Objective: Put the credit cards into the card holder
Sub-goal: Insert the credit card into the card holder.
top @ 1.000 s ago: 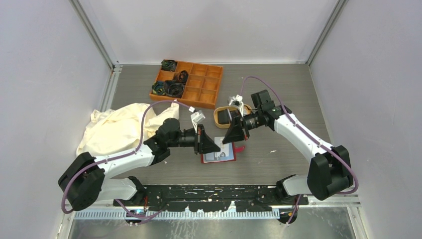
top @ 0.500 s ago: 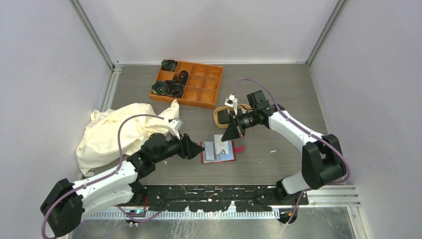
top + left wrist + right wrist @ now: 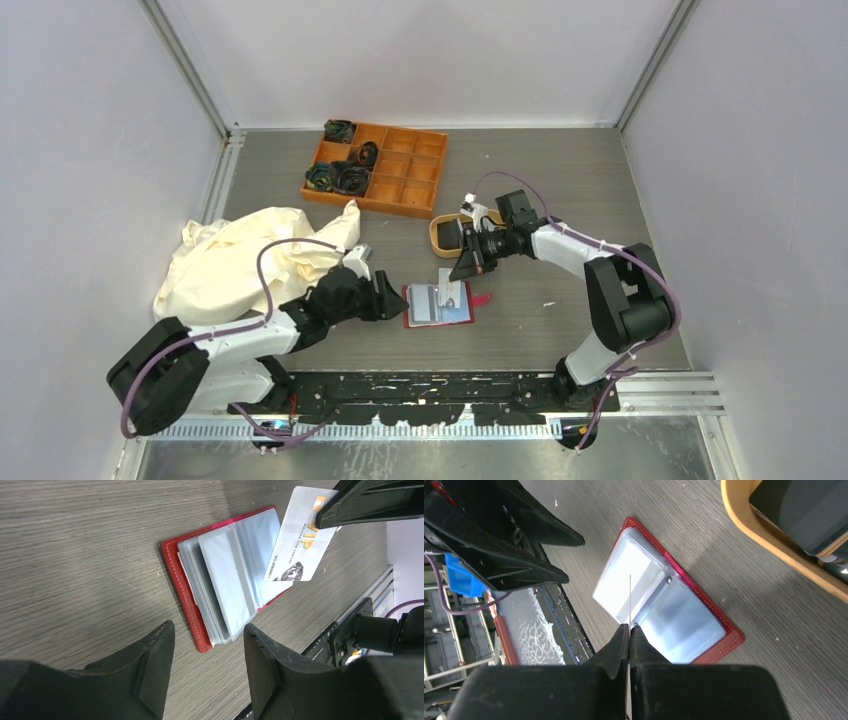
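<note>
The red card holder [image 3: 438,306] lies open on the table, its clear pockets [image 3: 225,585] facing up. My left gripper [image 3: 392,297] is open and low at the holder's left edge [image 3: 182,590], with nothing between its fingers [image 3: 150,665]. My right gripper [image 3: 629,626] is shut on a light grey credit card [image 3: 300,540], which stands on edge just above the holder's [image 3: 664,600] pockets. This card [image 3: 629,600] shows as a thin line in the right wrist view. A black box-like thing lies in the tan oval tray [image 3: 764,535].
The tan tray [image 3: 436,240] sits just behind the holder, under my right arm. An orange compartment box [image 3: 380,170] with dark items stands at the back. A cream cloth [image 3: 240,260] is bunched at the left, beside my left arm.
My left gripper has opened and pulled back from over the holder to its left edge. My right gripper has carried the card lower and nearer the pockets.
</note>
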